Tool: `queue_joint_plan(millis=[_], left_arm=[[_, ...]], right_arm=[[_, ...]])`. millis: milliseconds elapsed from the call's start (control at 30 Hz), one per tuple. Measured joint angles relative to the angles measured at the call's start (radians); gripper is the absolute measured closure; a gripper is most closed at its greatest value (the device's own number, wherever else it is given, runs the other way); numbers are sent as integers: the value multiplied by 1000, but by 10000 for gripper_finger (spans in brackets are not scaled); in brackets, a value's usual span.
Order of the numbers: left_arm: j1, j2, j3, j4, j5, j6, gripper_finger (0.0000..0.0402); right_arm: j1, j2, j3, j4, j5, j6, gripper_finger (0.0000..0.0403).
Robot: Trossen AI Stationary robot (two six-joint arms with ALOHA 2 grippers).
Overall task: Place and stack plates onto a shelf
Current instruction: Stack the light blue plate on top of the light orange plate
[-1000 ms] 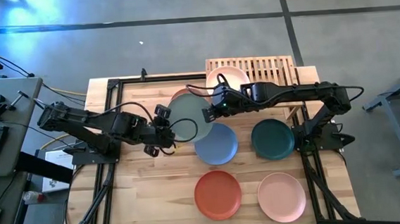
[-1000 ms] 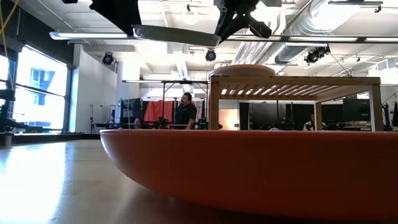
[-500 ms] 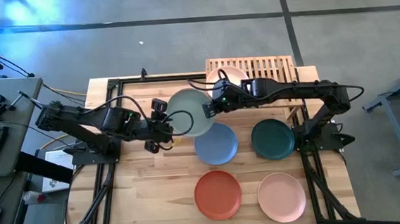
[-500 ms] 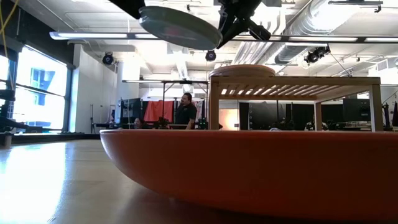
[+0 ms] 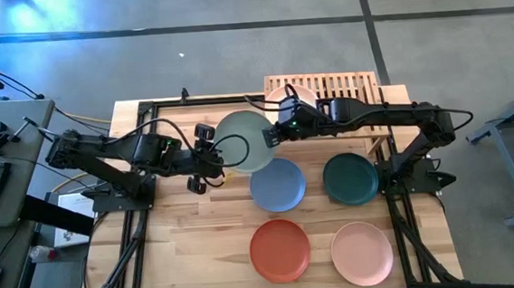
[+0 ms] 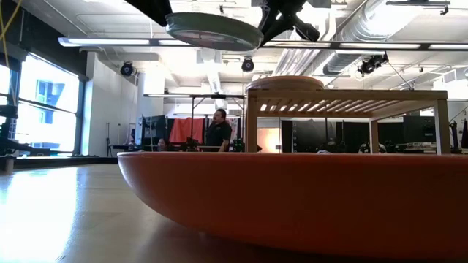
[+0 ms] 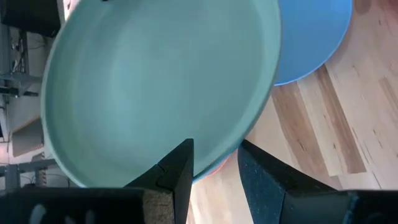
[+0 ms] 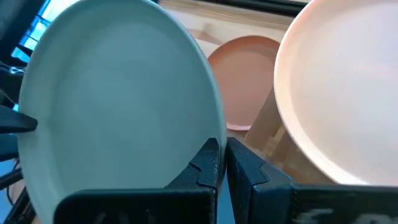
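A pale teal plate point(image 5: 246, 141) hangs above the table between my two grippers, just left of the shelf point(image 5: 348, 88). My right gripper point(image 5: 271, 137) is shut on its right side. My left gripper point(image 5: 214, 156) is open at the plate's left side, with the rim point(image 7: 214, 163) in the gap between its fingers. A cream-pink plate point(image 5: 295, 97) lies on the slatted top of the shelf. A peach plate point(image 8: 244, 81) rests flat on the table under the teal one. My right gripper pinches the teal plate's rim point(image 8: 216, 127) on the side toward the shelf, one finger on the inner face and one beneath. Its fingers come from the table's right, slanting down. The plate hangs clear of the table, almost level. My left gripper straddles the opposite rim; whether it touches I cannot tell.
Flat on the table lie a blue plate point(image 5: 278, 184), a dark green plate point(image 5: 350, 178), a terracotta-orange plate point(image 5: 280, 250) and a pink plate point(image 5: 363, 253). The right half of the shelf top point(image 5: 354, 84) shows bare slats.
The teal plate has shifted a little toward the table's far edge and gone from tilted to almost level. My left gripper has risen slightly with it. The gap between its fingers has not changed.
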Motion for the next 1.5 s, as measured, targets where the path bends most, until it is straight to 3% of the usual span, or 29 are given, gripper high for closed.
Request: queue_joint_plan(millis=[467,833,1100,1500], left_arm=[[4,5,0,-84,18,-39,291],[5,4,0,-85,-17,-79,291],[67,4,0,-85,-31,-82,291],[206,4,0,-84,-30,-131,291]], right_arm=[[-16,-4,0,-8,-8,-14,403],[-130,-92,1,-93,-39,-91,403],[-310,-165,1,-158,-167,-213,403],[-617,-177,0,-214,-490,-450,403]])
